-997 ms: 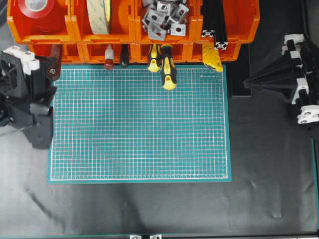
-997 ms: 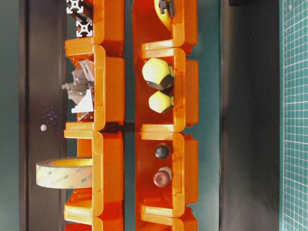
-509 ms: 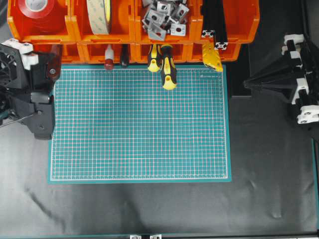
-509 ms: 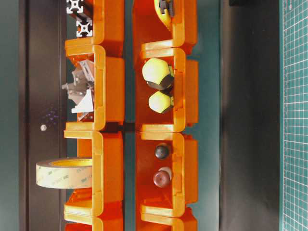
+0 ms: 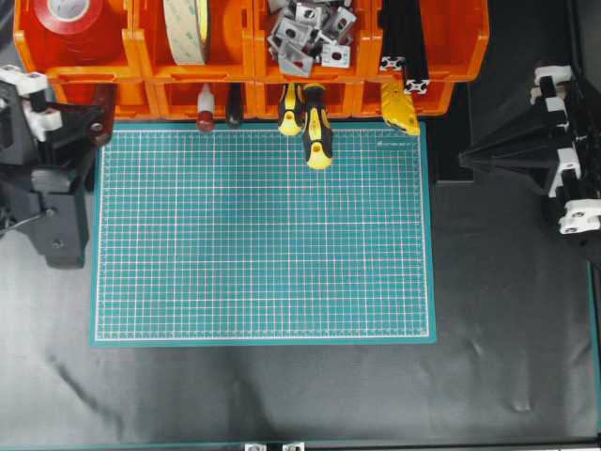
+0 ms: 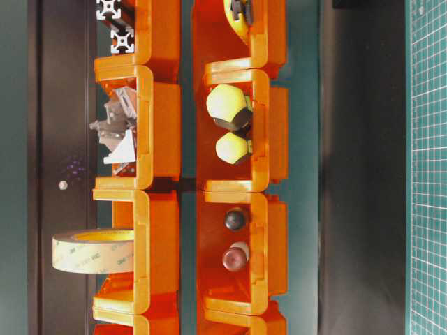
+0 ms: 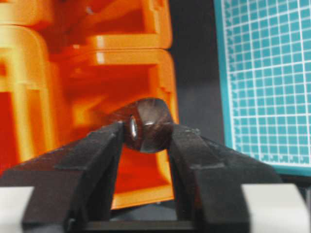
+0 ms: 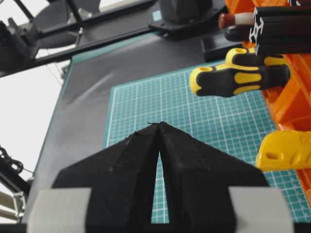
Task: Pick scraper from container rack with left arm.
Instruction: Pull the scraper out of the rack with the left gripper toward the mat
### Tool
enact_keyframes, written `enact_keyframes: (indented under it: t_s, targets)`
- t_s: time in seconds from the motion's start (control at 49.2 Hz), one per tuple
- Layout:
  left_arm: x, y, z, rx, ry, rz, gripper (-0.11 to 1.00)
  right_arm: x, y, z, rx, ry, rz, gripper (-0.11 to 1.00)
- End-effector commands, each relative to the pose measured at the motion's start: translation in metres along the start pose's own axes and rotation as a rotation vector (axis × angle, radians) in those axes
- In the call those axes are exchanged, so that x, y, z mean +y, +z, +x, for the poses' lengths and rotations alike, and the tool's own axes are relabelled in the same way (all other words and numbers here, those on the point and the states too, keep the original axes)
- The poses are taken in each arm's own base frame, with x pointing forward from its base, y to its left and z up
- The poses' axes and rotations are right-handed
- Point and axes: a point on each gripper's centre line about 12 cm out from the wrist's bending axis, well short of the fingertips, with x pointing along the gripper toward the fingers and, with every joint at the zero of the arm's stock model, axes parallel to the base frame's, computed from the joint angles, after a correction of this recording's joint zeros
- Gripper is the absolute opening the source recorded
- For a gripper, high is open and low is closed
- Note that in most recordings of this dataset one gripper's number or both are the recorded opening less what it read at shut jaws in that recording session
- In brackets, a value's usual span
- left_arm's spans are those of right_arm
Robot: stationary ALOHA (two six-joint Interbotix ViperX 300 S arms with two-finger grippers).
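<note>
Left gripper (image 7: 146, 133) has its fingers pinching the scraper (image 7: 148, 124) handle end, jaws either side of the ringed hole. Scraper sits upper left in the overhead view, in the container rack (image 5: 249, 56), long axis running into its bin. Right gripper (image 8: 159, 127) pressed together, well apart.

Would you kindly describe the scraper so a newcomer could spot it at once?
Find the orange rack above the green mat; go to its lower row's leftmost bin. The scraper pokes out there, between the left gripper's jaws. Unlike the yellow-black screwdrivers, its reddish-brown handle has a metal-ringed hole.
</note>
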Motion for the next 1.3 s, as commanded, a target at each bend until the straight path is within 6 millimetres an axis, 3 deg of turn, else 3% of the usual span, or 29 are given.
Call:
enact_keyframes:
  t_s: [0.0,0.102,0.386,0.509,0.651,0.854,1.078,1.282]
  targets:
    - [0.015,0.018,-0.025,-0.034,0.015,-0.048,0.27,0.001,0.003,0.001,-0.004,0.003,0.003,0.01]
    - [0.023,0.029,-0.046,-0.062,0.015,-0.066,0.22,0.001,0.003,0.001,-0.004,0.003,0.003,0.01]
    - [0.044,0.069,-0.116,-0.23,-0.056,-0.091,0.21,0.001,0.002,0.0,-0.004,0.003,0.004,0.01]
    - [0.04,0.085,-0.139,-0.307,-0.089,-0.032,0.21,0.001,0.003,-0.001,-0.008,0.004,0.006,0.01]
    - [0.024,0.104,-0.145,-0.387,-0.114,0.053,0.21,0.002,0.007,-0.004,-0.03,0.006,0.007,0.01]
    - [-0.009,0.125,-0.127,-0.434,-0.122,0.178,0.21,0.001,0.012,-0.01,-0.043,-0.003,0.011,0.01]
    - [-0.054,0.139,-0.069,-0.384,-0.11,0.368,0.21,0.0,0.011,-0.011,-0.022,-0.009,0.028,0.01]
    - [-0.075,0.142,-0.009,-0.39,-0.149,0.433,0.21,-0.001,0.009,-0.011,-0.01,-0.015,0.067,0.01]
